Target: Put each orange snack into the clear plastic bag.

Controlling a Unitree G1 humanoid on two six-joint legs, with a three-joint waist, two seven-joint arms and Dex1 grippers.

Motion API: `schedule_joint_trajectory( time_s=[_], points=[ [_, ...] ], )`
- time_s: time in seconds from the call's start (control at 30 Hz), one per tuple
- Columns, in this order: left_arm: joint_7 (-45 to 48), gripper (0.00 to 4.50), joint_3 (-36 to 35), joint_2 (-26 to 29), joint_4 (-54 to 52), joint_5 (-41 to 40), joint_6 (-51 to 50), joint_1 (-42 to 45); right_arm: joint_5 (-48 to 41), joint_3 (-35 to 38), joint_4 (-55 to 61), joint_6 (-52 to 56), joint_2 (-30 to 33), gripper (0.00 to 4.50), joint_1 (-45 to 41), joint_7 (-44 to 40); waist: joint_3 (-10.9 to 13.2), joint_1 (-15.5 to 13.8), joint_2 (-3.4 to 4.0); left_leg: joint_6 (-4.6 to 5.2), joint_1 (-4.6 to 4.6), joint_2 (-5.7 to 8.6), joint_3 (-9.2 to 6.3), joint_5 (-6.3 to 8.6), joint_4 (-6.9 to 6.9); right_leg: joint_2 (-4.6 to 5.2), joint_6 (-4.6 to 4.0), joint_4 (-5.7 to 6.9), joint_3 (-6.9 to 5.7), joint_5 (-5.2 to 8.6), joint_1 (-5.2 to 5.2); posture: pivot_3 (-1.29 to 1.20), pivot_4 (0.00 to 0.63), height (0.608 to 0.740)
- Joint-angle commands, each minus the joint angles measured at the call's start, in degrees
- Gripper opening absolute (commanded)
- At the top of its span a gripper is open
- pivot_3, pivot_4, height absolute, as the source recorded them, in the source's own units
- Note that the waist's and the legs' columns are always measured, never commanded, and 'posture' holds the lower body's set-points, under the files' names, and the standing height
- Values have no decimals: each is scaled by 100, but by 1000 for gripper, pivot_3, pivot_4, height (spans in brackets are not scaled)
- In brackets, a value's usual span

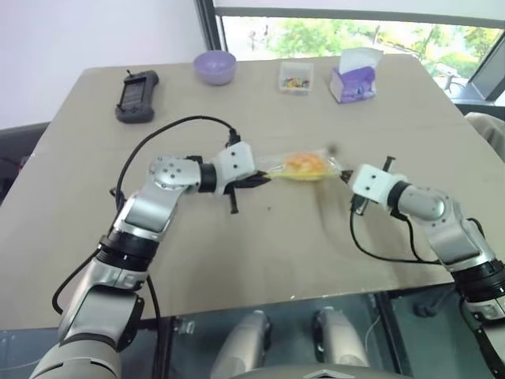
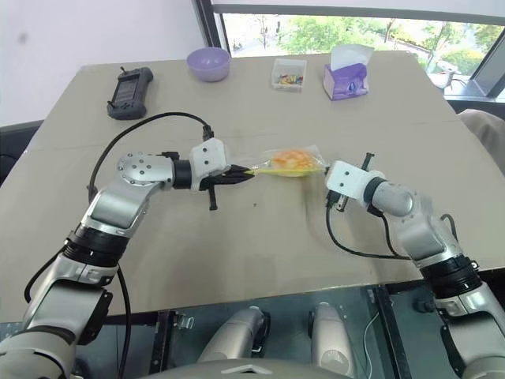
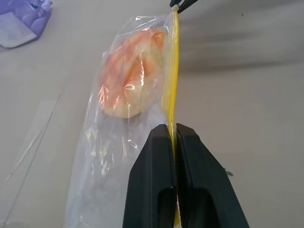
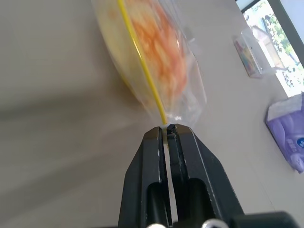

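Beige table (image 1: 197,268) with purple bowl (image 1: 215,66), black controller (image 1: 136,95), clear box (image 1: 296,77), tissue pack (image 1: 353,79).

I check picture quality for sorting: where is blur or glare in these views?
Left eye view: smear beside the right pincer. Left wrist view: highlights on the clear plastic bag over the orange snack. Right wrist view: bag and table streaked. Both eye views: window overexposed.
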State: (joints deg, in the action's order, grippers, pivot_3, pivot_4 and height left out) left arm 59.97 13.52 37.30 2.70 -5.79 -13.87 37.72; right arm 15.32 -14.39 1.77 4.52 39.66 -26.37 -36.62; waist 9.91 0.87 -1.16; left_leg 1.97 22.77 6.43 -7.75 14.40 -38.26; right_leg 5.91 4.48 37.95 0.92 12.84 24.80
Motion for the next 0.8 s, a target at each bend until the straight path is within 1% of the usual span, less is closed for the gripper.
schedule_joint_trajectory(
  time_s=[0.03,0.13,0.2,0.27,0.4,0.53,0.6,0.67,0.73,0.8],
  points=[
    [-163,0,-412,168,-213,-42,-47,-35,-32,578,-147,71,251,46,-165,120,0,4,0,0,0,0,0,0,0,0,0,0,0,0,0,0,150,740],
    [-248,0,-584,122,-232,-257,-164,16,-493,875,14,169,217,46,-342,-53,0,0,0,0,0,0,0,0,0,0,0,0,0,0,0,0,150,740],
    [-126,0,-896,89,-320,-764,-411,187,-880,1086,175,186,372,46,-597,-381,1,1,0,0,0,0,0,0,0,1,0,0,0,0,0,0,150,740],
    [-73,0,-1118,88,-347,-1098,-621,351,-1078,1204,213,200,492,46,-818,-520,2,-2,0,0,2,-1,-1,0,0,2,0,-1,-1,0,0,0,150,740],
    [-215,0,-1331,125,-63,-1274,-811,745,-1258,1295,94,202,709,46,-1301,-702,1,-5,-1,0,4,-1,-4,0,-1,2,0,-4,-6,0,-1,0,150,740],
    [-448,0,-1037,10,667,-782,-329,1061,-1096,1088,-500,-45,749,46,-1673,-727,1,-6,-1,0,3,0,-3,0,-1,2,0,-5,-6,0,-2,0,150,740],
    [-926,0,-818,-197,1526,-262,323,1364,-752,870,-1195,-455,626,46,-1898,-382,1,-6,-2,0,3,1,-2,0,-1,2,1,-5,-5,0,-2,0,150,740],
    [-1426,0,-800,-426,2193,18,864,1675,-356,673,-1740,-897,612,46,-2102,-1,1,-7,-2,0,3,3,-1,0,-3,3,1,-3,-5,-3,-1,0,150,740],
    [-1612,0,-821,-519,2543,135,1297,1825,-289,647,-1916,-1086,598,46,-2153,137,2,-10,-4,0,7,4,-1,0,-4,4,1,-3,-5,-5,1,0,150,740],
    [-1595,0,-774,-500,2453,221,1625,1601,-470,690,-1666,-1032,581,46,-1850,-31,0,12,-4,0,18,6,3,0,1,7,1,-5,-1,-5,17,0,150,740]
  ],
)
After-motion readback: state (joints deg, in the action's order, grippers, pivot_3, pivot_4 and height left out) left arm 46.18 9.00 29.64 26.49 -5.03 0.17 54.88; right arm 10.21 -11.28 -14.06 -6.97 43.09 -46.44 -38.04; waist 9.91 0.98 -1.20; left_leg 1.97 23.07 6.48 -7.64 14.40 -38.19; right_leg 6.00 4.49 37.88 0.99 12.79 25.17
